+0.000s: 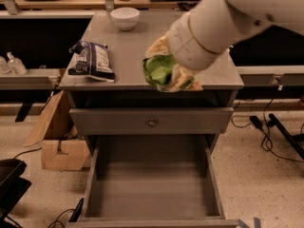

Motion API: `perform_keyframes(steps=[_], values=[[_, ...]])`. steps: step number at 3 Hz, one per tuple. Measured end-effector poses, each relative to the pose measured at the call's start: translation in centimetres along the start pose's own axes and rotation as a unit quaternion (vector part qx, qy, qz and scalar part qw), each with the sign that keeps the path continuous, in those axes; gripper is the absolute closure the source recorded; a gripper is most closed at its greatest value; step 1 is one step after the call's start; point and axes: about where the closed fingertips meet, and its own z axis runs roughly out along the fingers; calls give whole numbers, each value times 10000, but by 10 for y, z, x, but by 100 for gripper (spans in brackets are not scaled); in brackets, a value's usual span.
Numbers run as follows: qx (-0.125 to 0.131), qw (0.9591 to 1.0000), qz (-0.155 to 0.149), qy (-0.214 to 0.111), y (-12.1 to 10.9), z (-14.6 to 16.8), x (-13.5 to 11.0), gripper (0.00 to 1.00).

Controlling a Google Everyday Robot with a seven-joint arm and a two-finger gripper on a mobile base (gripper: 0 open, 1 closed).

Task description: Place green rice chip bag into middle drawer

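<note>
The green rice chip bag (161,71) is bright green with yellow and white print. It hangs in the air over the front edge of the grey cabinet top (128,49). My gripper (175,76) is shut on the bag and is mostly hidden behind it and the thick white wrist (202,39). The middle drawer (152,194) is pulled out below, a wide grey tray with low walls and a bare floor. The bag is above and behind it, not over its floor.
A shut drawer front with a brass knob (152,123) sits above the open tray. A dark blue-and-white bag (92,61) and a white bowl (125,18) are on the cabinet top. A cardboard box (59,146) stands left; cables (266,127) lie right.
</note>
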Motion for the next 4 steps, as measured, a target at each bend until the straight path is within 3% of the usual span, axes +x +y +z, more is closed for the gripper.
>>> perform_keyframes(steps=[1, 2, 3, 4], values=[[57, 9985, 518, -172, 48, -35, -26, 100], [79, 9947, 931, -424, 73, -49, -40, 100], [117, 9940, 978, -477, 71, -51, -44, 100], [2, 9933, 1041, -508, 73, -34, -41, 100]])
